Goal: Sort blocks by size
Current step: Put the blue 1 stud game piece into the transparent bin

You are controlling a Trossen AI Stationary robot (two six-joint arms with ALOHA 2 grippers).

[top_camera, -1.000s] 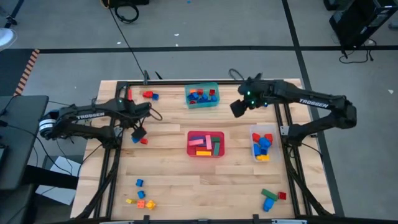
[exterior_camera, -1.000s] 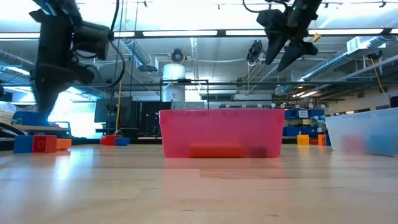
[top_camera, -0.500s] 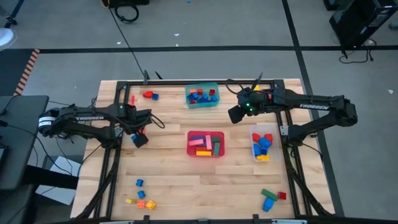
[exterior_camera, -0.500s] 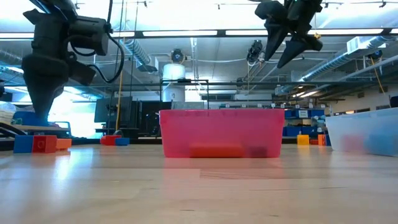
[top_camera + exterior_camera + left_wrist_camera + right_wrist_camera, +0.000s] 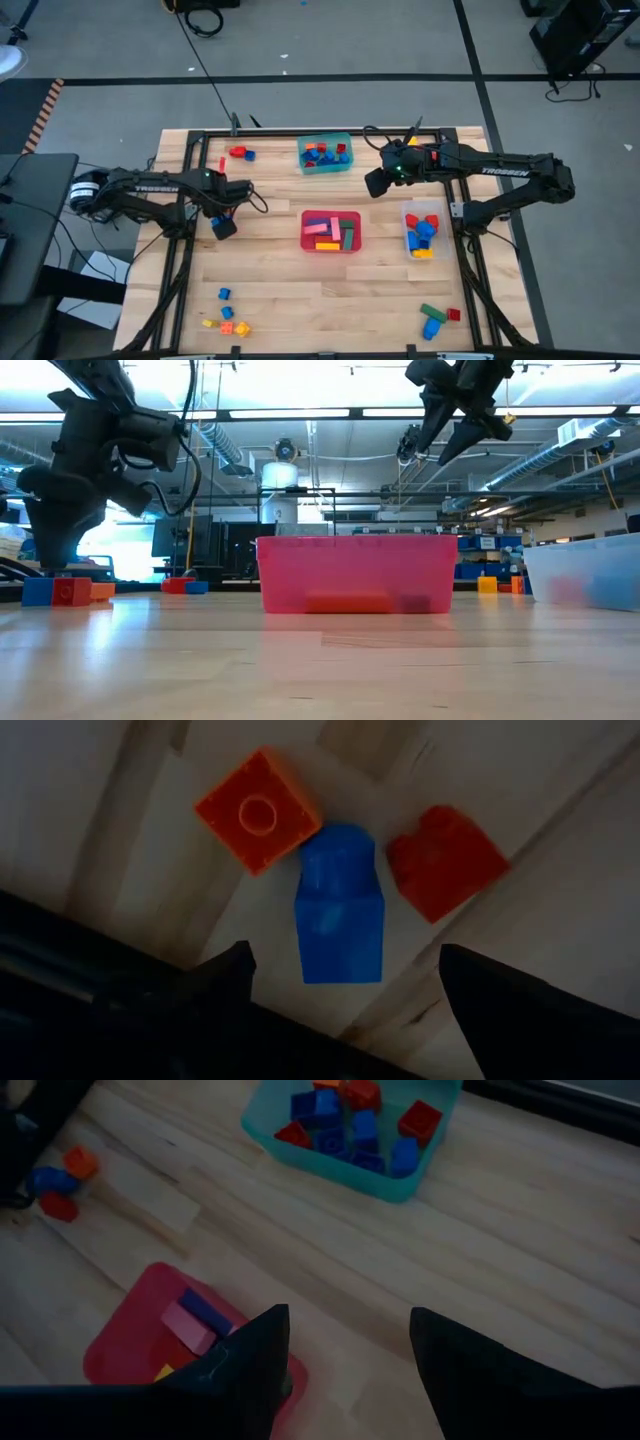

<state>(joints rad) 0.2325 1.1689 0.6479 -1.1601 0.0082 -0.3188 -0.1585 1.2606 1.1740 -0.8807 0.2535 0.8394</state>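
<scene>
Three blocks under left gripper: orange cube, blue brick, red brick, lying near table's left edge.
Left gripper: hovering wide open, empty.
Right gripper: hanging open, empty, between teal tub and red tub.

You see three tubs on the wooden table: teal tub, red tub, clear tub at right.

Left tool hangs over blocks beside red tub.
</scene>
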